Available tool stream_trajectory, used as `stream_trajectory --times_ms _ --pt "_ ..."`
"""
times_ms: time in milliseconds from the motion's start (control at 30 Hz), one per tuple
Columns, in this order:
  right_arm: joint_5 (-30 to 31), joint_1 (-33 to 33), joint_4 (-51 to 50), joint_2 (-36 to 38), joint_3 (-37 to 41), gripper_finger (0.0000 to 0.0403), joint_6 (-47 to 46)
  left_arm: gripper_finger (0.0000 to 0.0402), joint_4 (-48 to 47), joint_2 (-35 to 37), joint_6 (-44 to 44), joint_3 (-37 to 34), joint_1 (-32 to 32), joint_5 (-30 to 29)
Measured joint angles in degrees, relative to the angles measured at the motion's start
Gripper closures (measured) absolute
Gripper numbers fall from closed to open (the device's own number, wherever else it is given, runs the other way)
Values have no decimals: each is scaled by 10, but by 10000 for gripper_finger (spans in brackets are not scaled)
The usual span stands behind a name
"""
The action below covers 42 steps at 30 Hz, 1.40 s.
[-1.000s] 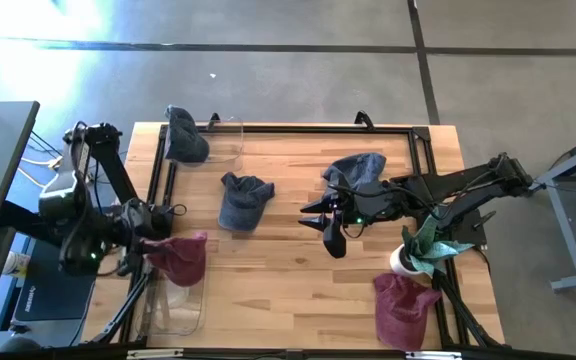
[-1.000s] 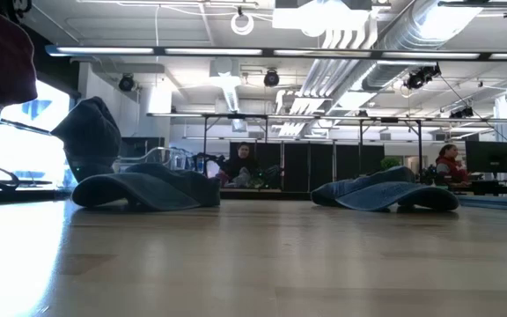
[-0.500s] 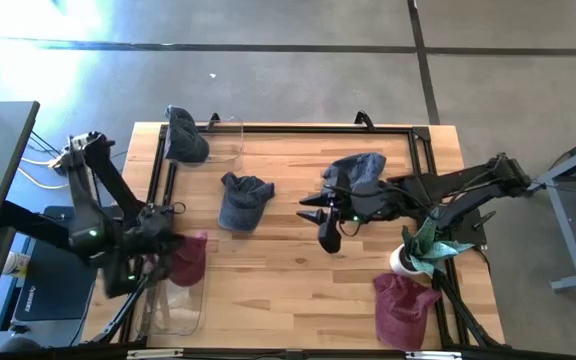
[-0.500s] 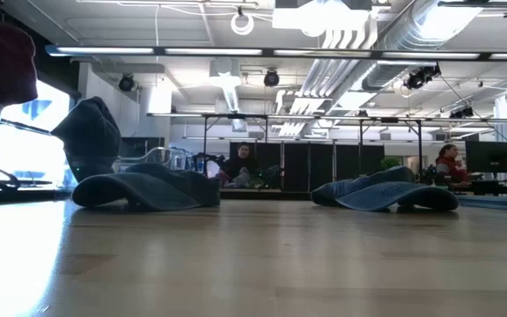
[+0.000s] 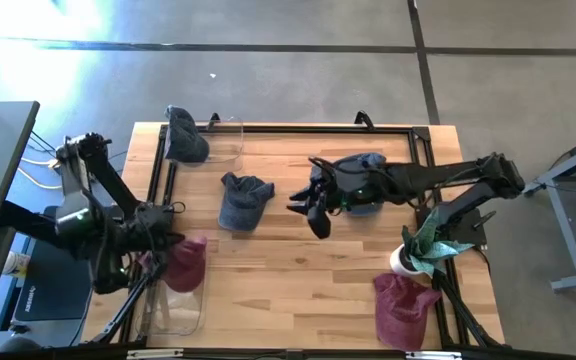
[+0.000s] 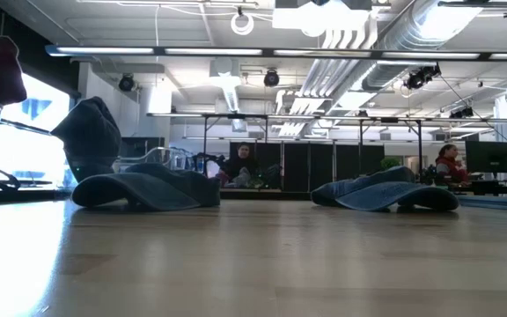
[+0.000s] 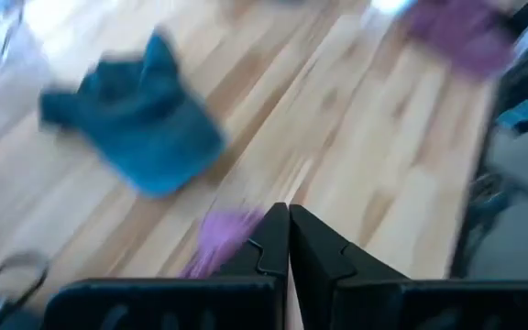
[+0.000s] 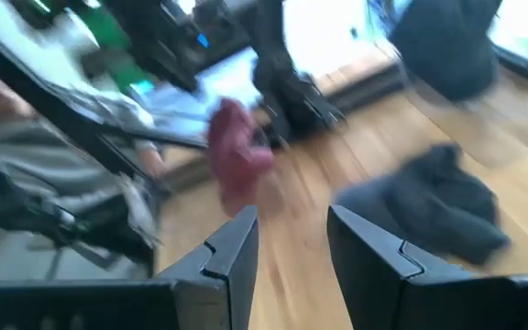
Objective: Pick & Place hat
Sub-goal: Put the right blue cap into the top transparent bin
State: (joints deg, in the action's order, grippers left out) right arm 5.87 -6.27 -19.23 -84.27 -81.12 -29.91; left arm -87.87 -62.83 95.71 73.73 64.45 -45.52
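A maroon hat [image 5: 184, 262] lies draped over a clear stand [image 5: 173, 305] at the table's near left. My left gripper [image 5: 160, 243] is shut at the hat's left edge; in the left wrist view a bit of the maroon hat [image 7: 220, 235] shows beside my shut fingers [image 7: 287, 240]. My right gripper [image 5: 313, 212] hangs open above the table's middle, between a blue hat [image 5: 243, 200] and a second blue hat [image 5: 363, 172] under its arm. Its own view shows the open gripper [image 8: 291, 243] with nothing between the fingers. My left gripper is shut next to the maroon hat's left edge [image 7: 220, 235]. Whether the fingertips touch the cloth, I cannot tell.
A dark blue hat [image 5: 183, 135] rests on a clear stand at the far left. Another maroon hat [image 5: 403, 305] lies near the front right corner, beside a white pot with a green plant [image 5: 420, 250]. A black frame [image 5: 288, 127] runs round the table.
My left gripper has shut and moved a little toward the table's middle; the maroon hat has stayed draped on the clear stand. My right gripper, still open, has moved toward the far edge and a little to the left.
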Motion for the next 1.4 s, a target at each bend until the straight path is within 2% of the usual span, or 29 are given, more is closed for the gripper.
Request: stream_trajectory --times_ms 233,367,467,533,667,733,833,933,1067,1167,1267,1400 --pt "-5 16 -155 0 0 274 -16 395 70 -1 -95 25 0 -150" --pt "-3 15 -256 -3 0 265 -30 395 119 -21 -173 25 0 -195" --pt "-1 10 -356 -12 0 242 -11 395 143 -44 -194 25 -22 -233" --pt "0 6 -416 -20 5 219 3 395 159 -59 -194 25 -48 -235" --pt "2 -6 -465 -19 71 166 59 395 197 -68 -194 24 -97 -189" --pt "9 -15 -448 -19 121 144 112 395 230 -68 -212 24 -122 -144" --pt "36 -27 -393 -19 201 126 207 395 300 -71 -289 24 -165 -84" --pt "86 -36 -332 -19 265 124 292 395 381 -80 -396 24 -206 -36" --pt "163 -36 -269 -19 334 127 347 395 464 -82 -517 24 -251 54" --pt "215 -36 -237 -19 379 127 371 395 508 -94 -556 25 -287 105" --pt "268 -36 -209 -19 413 128 379 395 546 -115 -578 24 -324 132" --pt "356 -36 -170 -20 423 136 379 395 593 -129 -605 25 -355 172"
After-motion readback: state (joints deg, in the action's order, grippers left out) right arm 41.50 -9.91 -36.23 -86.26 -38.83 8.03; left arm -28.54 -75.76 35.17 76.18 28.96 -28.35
